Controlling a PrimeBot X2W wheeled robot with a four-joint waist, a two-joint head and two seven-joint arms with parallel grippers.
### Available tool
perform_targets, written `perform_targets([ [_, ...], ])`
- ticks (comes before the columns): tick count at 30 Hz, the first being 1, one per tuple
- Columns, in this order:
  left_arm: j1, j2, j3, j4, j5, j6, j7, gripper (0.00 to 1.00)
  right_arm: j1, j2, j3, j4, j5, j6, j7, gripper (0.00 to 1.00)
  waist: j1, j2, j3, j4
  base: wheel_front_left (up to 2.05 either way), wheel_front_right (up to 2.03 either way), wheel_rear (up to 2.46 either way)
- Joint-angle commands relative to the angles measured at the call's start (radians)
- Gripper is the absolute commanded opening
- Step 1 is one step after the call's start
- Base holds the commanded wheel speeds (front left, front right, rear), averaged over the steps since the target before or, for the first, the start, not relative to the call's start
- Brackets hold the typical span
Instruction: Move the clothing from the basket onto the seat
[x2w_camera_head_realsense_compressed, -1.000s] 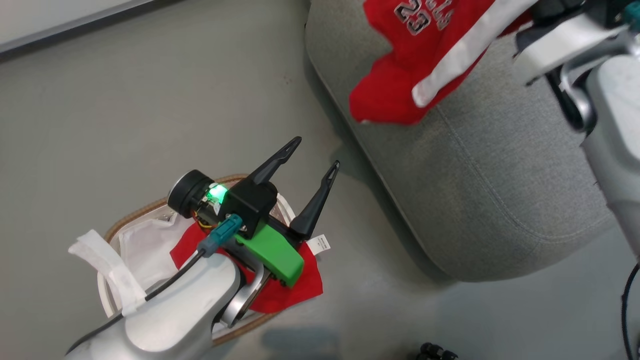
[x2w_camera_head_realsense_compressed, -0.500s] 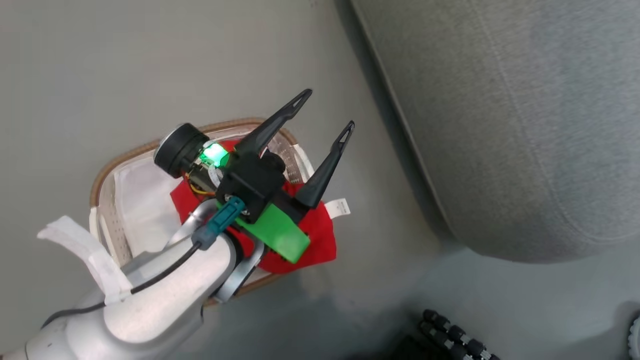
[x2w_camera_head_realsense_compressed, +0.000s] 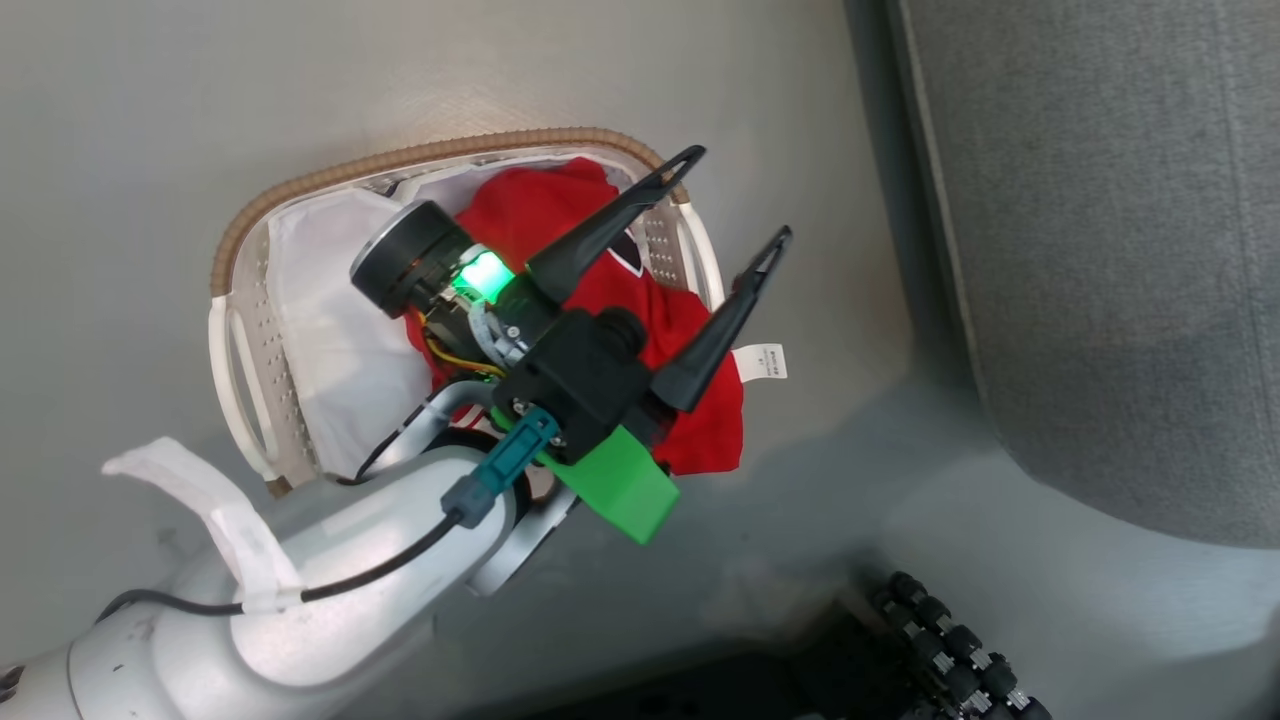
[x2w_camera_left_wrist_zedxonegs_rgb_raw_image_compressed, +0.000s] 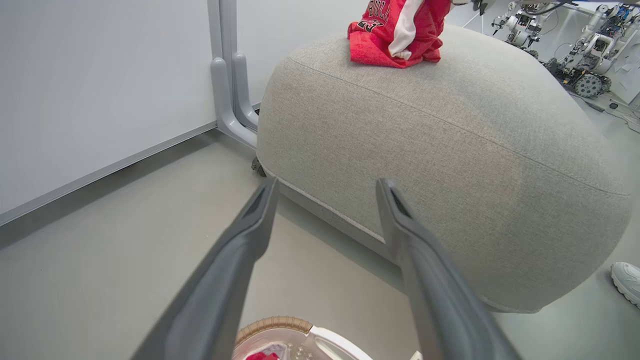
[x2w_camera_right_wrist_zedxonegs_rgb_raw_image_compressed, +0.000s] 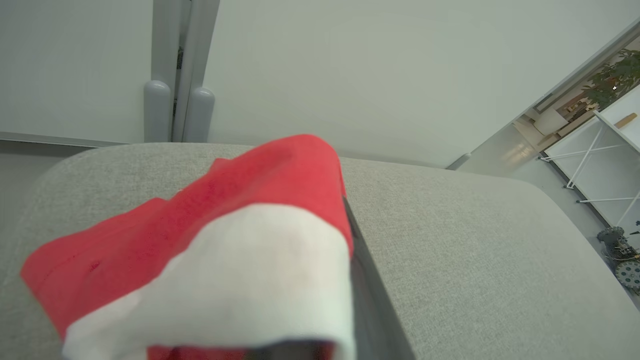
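grey floor (x2w_camera_head_realsense_compressed: 150, 100), white wall panels (x2w_camera_left_wrist_zedxonegs_rgb_raw_image_compressed: 75, 75); grey seat (x2w_camera_left_wrist_zedxonegs_rgb_raw_image_compressed: 450, 150) bearing red jersey (x2w_camera_left_wrist_zedxonegs_rgb_raw_image_compressed: 372, 47).

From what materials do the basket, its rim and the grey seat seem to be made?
The basket looks like smooth white moulded plastic: its wall has rows of small holes. Its rim seems a matte brown braided cord, by its twisted pattern; the fibre I cannot tell. The seat appears matte grey woven upholstery fabric, showing fine weave and stitched seams.

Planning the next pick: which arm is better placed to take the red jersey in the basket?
Left. The left jaws stand open above that jersey and basket; the right jaws are shut on a second jersey at the seat.
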Motion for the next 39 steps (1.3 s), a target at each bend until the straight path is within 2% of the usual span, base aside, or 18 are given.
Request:
perform_targets([
  [1,-0.024,-0.007,-0.004,-0.003,0.012,-0.007,0.000,1.00,0.023,0.007,-0.014,0.028,-0.010,-0.001,-0.019,0.00,-0.0002,-0.0001,0.023,0.023,0.00,0.00,0.00],
  [2,-0.028,-0.010,-0.008,-0.001,0.015,-0.008,0.001,1.00,0.028,0.017,-0.021,0.046,-0.014,-0.001,-0.031,0.00,-0.0002,-0.0001,0.022,0.023,0.00,0.00,0.00],
  [4,-0.035,-0.018,-0.012,0.007,0.018,-0.012,0.000,1.00,0.037,0.028,-0.033,0.076,-0.029,-0.001,-0.056,0.21,-0.0002,-0.0001,0.018,0.021,0.00,0.00,0.00],
  [5,-0.036,-0.020,-0.013,0.010,0.018,-0.013,-0.002,1.00,0.041,0.033,-0.038,0.089,-0.038,-0.001,-0.068,0.40,-0.0002,-0.0001,0.014,0.020,0.00,0.00,0.00],
  [6,-0.036,-0.022,-0.013,0.013,0.015,-0.014,-0.005,1.00,0.045,0.035,-0.037,0.097,-0.047,-0.001,-0.075,0.45,-0.0002,-0.0001,0.011,0.018,0.00,0.00,0.00],
  [7,-0.034,-0.022,-0.013,0.018,0.012,-0.016,-0.008,1.00,0.053,0.042,-0.037,0.106,-0.055,-0.001,-0.083,0.83,-0.0002,-0.0001,0.006,0.017,0.00,0.00,0.00],
  [8,-0.033,-0.021,-0.014,0.022,0.010,-0.016,-0.009,1.00,0.056,0.048,-0.039,0.109,-0.056,-0.001,-0.088,0.98,-0.0002,-0.0001,0.003,0.016,0.00,0.00,0.00],
  [15,-0.008,-0.019,-0.008,0.042,-0.009,-0.007,-0.029,1.00,0.086,0.071,-0.042,0.105,-0.077,-0.001,-0.114,1.00,-0.0002,-0.0001,-0.038,0.001,0.00,0.00,0.00],
  [29,0.039,-0.015,0.019,0.096,-0.058,0.001,-0.088,1.00,0.237,0.122,-0.032,-0.006,-0.074,-0.001,-0.123,1.00,-0.0002,-0.0001,-0.163,-0.043,0.00,0.00,0.00],
  [39,0.091,-0.036,0.061,0.178,-0.117,0.001,-0.154,1.00,0.332,0.139,-0.034,-0.062,-0.041,-0.001,-0.122,1.00,-0.0002,-0.0001,-0.305,-0.015,0.00,0.00,0.00],
])
